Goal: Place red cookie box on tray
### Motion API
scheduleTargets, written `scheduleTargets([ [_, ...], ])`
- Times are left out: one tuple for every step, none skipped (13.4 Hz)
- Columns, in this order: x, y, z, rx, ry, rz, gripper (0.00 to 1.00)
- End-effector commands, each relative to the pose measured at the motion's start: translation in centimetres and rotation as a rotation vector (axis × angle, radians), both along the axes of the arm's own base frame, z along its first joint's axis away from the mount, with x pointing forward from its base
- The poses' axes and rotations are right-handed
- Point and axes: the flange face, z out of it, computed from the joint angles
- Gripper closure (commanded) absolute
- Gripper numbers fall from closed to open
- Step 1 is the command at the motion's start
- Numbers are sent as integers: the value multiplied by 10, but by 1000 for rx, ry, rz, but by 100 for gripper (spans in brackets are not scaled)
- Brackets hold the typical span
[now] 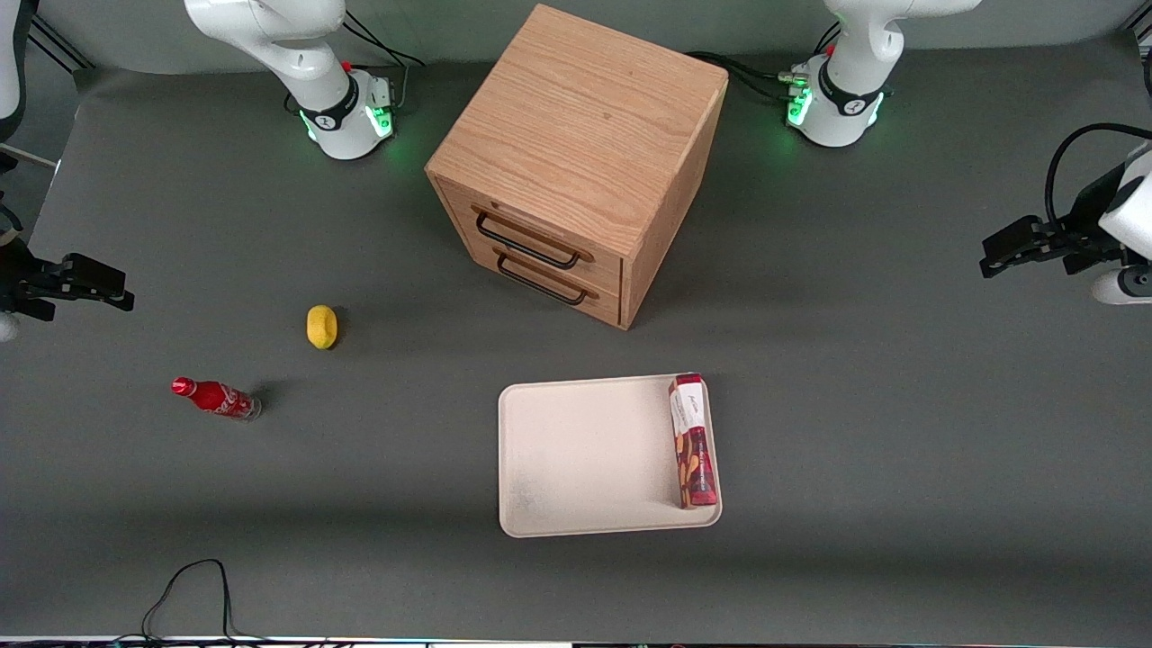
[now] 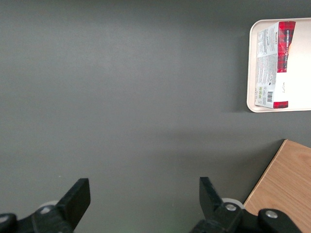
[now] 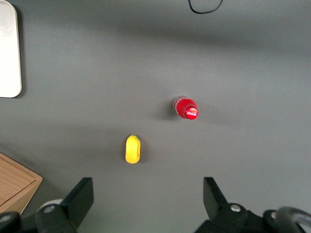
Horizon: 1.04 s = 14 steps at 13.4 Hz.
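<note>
The red cookie box (image 1: 693,441) lies flat inside the cream-white tray (image 1: 576,450), along the tray's rim toward the working arm's end. The left wrist view shows the same box (image 2: 276,63) resting in the tray (image 2: 303,82). My left gripper (image 1: 990,256) hovers high over bare table at the working arm's end, well away from the tray. It is open (image 2: 143,184), and only grey mat shows between its fingers.
A wooden two-drawer cabinet (image 1: 576,162) stands farther from the front camera than the tray, and its corner (image 2: 286,189) shows beside my gripper. A yellow lemon (image 1: 321,326) and a small red cola bottle (image 1: 216,398) lie toward the parked arm's end. A black cable (image 1: 189,594) loops at the front edge.
</note>
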Motion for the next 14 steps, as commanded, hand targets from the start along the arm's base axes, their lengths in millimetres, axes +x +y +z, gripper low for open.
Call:
scheduleTargets([
  [1,-1,2,-15,17,-21,0],
  [1,-1,2,-16,17,-21,0],
  [1,2,2,-17,15,-18,0],
  [1,5,2,-17,15,-12,0],
  [2,4,1,-17,18,-15,0],
  [1,5,1,-17,18,-15,0],
  [1,4,0,-17,21,-16,0],
  [1,3,0,-17,23,-18,0],
  [1,2,0,-17,23,-19,0],
  [1,1,0,-17,23,-21,0],
  [0,1,0,-17,23,-22,0],
  [0,0,-1,-17,26,-22,0],
  [-1,-1,-1,-13,33,-27,0],
  [-1,-1,-1,-10,36,-29,0],
])
